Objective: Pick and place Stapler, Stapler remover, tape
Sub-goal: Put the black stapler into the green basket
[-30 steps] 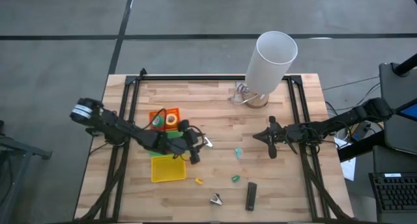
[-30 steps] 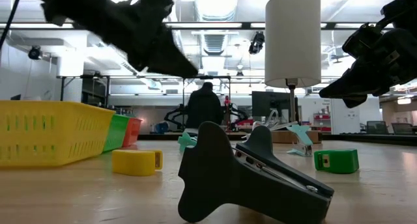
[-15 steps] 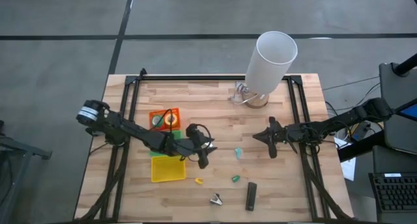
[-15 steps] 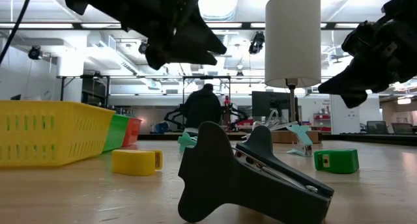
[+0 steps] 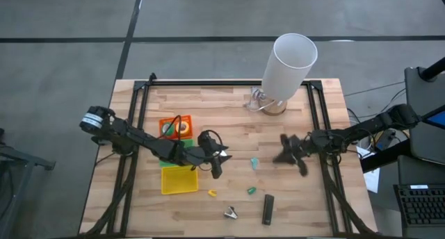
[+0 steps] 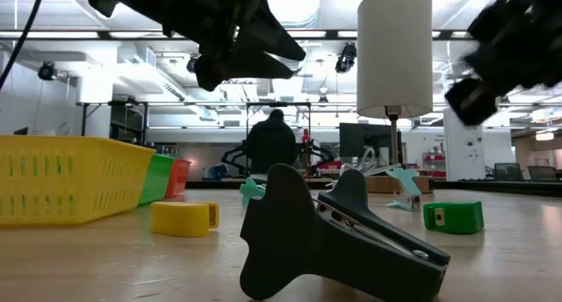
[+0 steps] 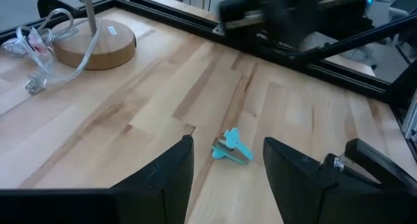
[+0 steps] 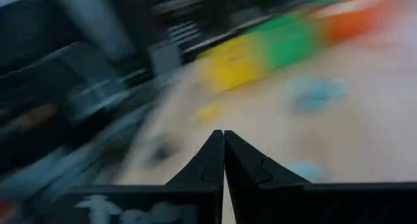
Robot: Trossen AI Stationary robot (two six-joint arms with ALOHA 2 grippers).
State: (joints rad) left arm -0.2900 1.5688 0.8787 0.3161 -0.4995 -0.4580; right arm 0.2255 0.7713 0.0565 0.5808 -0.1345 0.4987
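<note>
A grey concrete floor (image 5: 69,17) surrounds the wooden table (image 5: 229,107), where a white-shaded lamp (image 5: 294,58) stands, while beyond it ceiling lights (image 6: 290,3) brighten an open workshop.

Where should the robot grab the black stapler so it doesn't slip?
Probably across the middle of the stapler, coming straight down from above. It lies flat on the table near the front edge as a long narrow bar, so end effector fingers closing on its two long sides should get the steadiest hold. Nothing touches it; the silver staple remover sits apart beside it.
</note>
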